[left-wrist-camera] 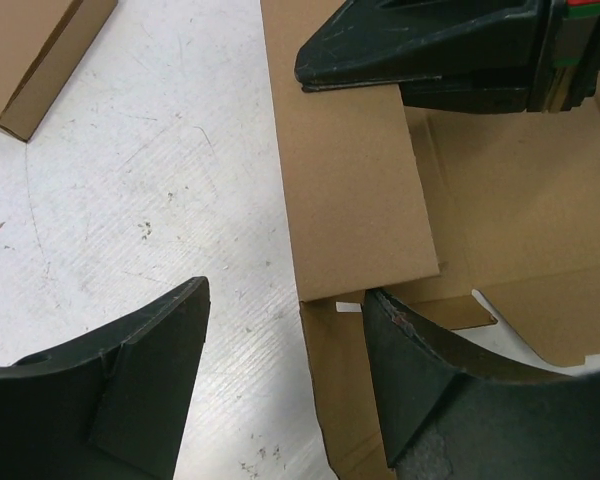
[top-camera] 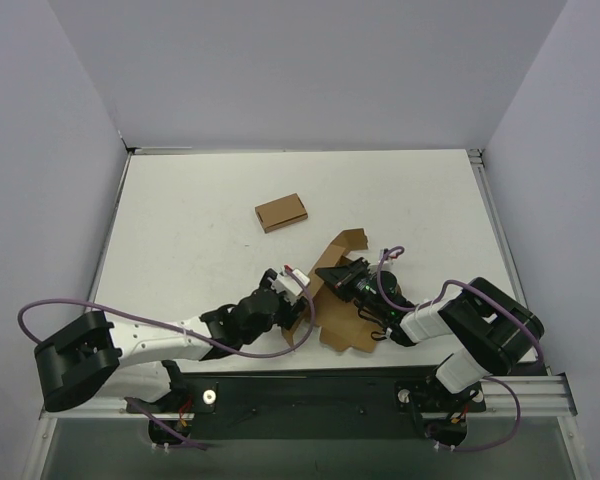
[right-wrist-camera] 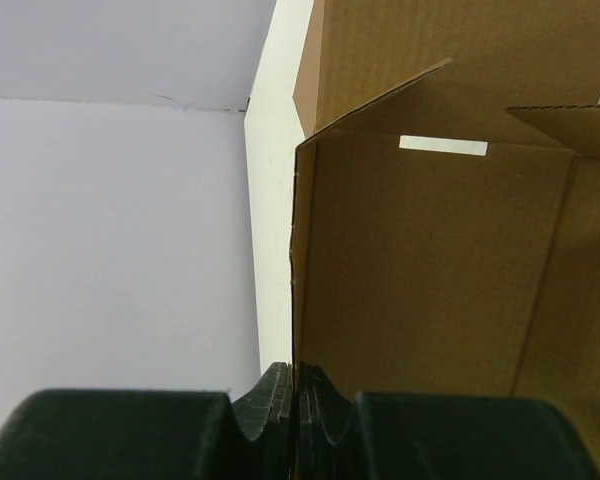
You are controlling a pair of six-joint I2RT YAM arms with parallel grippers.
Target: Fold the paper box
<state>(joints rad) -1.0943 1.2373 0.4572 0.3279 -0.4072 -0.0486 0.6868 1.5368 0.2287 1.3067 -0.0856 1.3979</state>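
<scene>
Probably light, thin and springy at its creases, the paper box (top-camera: 348, 243) lies half-folded on the tabletop (top-camera: 200, 230) between both arms. The right gripper (right-wrist-camera: 293, 400) has its jaws pinching a raised wall edge, a sound hold. The left gripper (left-wrist-camera: 285, 300) has jaws wide and empty over a flap edge.

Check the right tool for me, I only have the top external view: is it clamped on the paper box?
Observer: Yes. The right wrist view shows the right tool shut on the thin edge of an upright panel of the paper box.
Operator: And the left tool?
Observer: The left wrist view shows the left tool open, straddling the edge of a flat panel, with nothing gripped.
</scene>
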